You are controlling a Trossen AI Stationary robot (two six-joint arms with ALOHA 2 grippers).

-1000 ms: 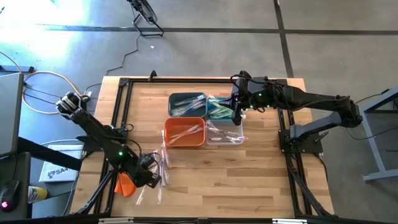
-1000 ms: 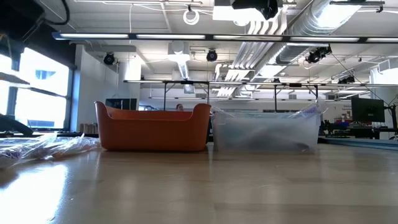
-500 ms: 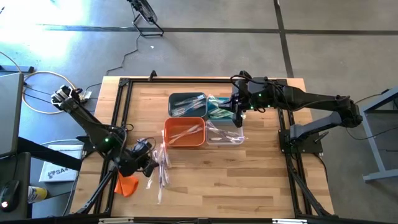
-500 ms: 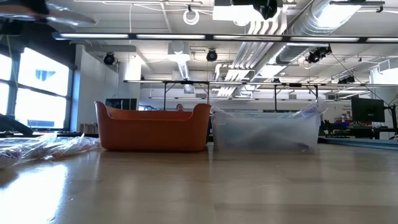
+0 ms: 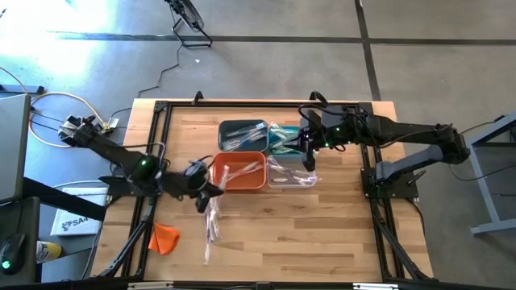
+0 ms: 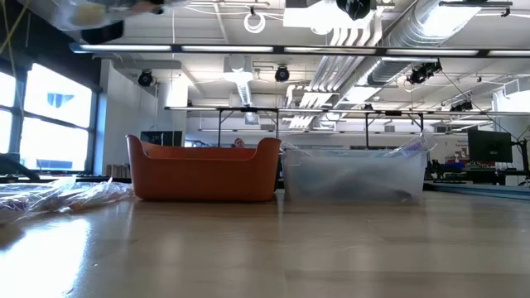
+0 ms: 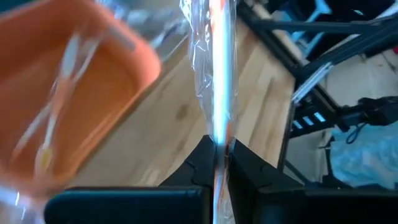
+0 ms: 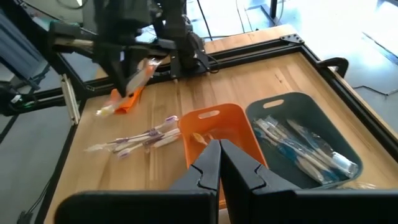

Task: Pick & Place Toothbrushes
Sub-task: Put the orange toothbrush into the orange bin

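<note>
While the left gripper [image 7: 219,163] is hanging just beside the orange bin's [image 5: 239,171] near-left corner, its two dark fingers [image 7: 198,163] are pinching a wrapped toothbrush [image 7: 219,74], a thin stick in clear, crinkly, shiny film standing up from between the closed tips. More toothbrushes [image 5: 211,221] are lying loose in their glossy wrappers on the wooden table [image 5: 322,234], in front of the orange bin; their number cannot be counted. Others are lying inside the bins: pale ones in the orange bin, blue and white ones in the grey bin [image 8: 303,144]. Four rectangular plastic bins with rounded corners are standing together in a block at the table's middle: grey [image 5: 243,134] and teal [image 5: 284,142] behind, orange and clear [image 5: 292,176] in front, touching one another. A small orange cloth-like lump [image 5: 164,238] is sitting near the table's left front edge, well apart from the bins. The right gripper [image 8: 214,163] is hovering above the teal and clear bins, its fingers pressed fully together on nothing.
</note>
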